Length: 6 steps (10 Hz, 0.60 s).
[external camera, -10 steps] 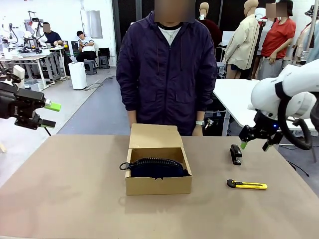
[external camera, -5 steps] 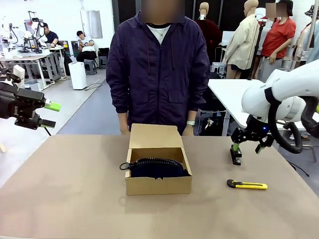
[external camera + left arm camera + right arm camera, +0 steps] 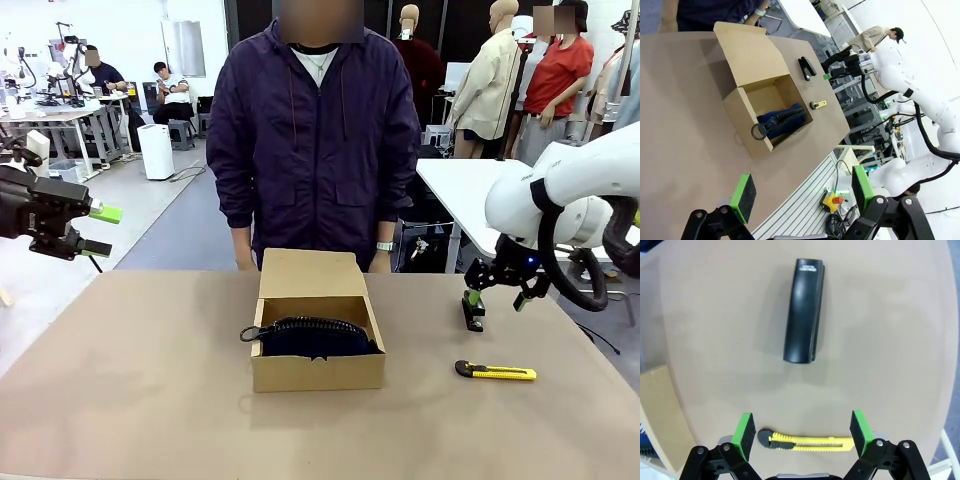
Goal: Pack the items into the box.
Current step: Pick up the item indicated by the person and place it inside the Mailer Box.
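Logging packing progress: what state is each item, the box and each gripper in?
box: lid open, holding the pouch.
pouch: inside the box.
stapler: closed, lying on the table.
utility knife: lying on the table.
left gripper: open, empty.
right gripper: open, empty, near stapler.

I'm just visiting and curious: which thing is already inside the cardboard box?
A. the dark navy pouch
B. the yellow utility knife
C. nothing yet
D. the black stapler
A: the navy pouch sits inside the open box, while the stapler and the utility knife lie out on the table beside it.
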Available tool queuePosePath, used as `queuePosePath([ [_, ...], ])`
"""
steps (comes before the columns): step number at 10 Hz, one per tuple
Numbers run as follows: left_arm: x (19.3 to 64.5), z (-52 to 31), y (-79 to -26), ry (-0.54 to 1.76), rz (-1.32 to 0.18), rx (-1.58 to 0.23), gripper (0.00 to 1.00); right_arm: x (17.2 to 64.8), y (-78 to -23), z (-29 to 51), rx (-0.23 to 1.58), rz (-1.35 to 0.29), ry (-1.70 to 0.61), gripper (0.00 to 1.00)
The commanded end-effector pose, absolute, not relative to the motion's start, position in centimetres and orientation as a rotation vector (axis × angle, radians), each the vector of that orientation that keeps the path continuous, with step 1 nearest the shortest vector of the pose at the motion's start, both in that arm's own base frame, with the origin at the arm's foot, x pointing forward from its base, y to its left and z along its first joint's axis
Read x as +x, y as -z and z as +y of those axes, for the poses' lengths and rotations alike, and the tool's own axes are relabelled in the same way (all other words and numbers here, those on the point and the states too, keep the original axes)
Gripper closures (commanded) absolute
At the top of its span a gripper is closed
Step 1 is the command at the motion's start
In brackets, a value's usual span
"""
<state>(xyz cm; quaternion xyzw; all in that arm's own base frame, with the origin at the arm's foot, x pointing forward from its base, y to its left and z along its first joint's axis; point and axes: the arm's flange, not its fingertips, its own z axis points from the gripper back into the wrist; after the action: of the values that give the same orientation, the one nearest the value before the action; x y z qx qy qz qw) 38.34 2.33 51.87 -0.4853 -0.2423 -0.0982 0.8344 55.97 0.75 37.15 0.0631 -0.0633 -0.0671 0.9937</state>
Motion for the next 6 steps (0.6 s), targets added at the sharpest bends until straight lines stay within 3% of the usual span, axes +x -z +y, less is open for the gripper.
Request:
queuePosePath([
  [1,38.2,2.6,-52.0,0.217,-0.509,-1.032,0.0,58.9,-35.4,0.8,0.084,-0.111,0.236,0.0],
  [6,38.2,2.6,-52.0,0.217,-0.509,-1.032,0.0,62.2,-31.8,0.5,0.084,-0.11,0.23,0.0],
])
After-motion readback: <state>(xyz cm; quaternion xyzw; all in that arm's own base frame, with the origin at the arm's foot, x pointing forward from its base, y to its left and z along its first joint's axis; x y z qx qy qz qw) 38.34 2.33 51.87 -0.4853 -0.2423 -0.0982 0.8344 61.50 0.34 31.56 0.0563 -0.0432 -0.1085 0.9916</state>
